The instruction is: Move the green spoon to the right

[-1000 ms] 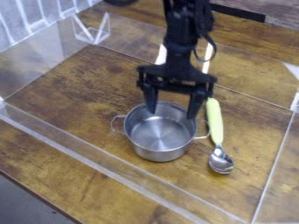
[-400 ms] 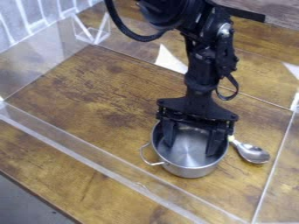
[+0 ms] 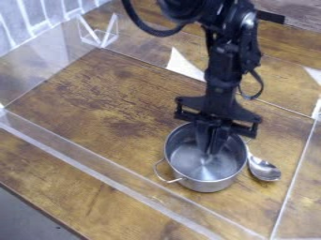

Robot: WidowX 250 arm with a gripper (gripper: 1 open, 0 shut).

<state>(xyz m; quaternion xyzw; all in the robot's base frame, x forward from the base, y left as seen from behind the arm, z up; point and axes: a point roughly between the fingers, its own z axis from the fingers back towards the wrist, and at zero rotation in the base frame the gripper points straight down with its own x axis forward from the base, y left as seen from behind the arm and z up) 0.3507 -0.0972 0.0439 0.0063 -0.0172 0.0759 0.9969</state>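
Observation:
Only the shiny silver bowl of the green spoon point(image 3: 264, 169) shows, lying on the wooden table just right of the round steel pot point(image 3: 201, 167). Its yellow-green handle is hidden behind the black arm. My gripper point(image 3: 216, 142) points straight down over the right part of the pot, fingers drawn together into one narrow tip. Whether the spoon's handle sits between them cannot be made out.
Clear acrylic walls point(image 3: 75, 155) fence the wooden table on the left and front, with another panel at the right edge point(image 3: 311, 150). White paper pieces point(image 3: 98, 33) lie at the back.
The fingers, spread apart within the pot's opening a moment ago, have closed together. The spoon's bowl has shifted slightly down and left beside the pot.

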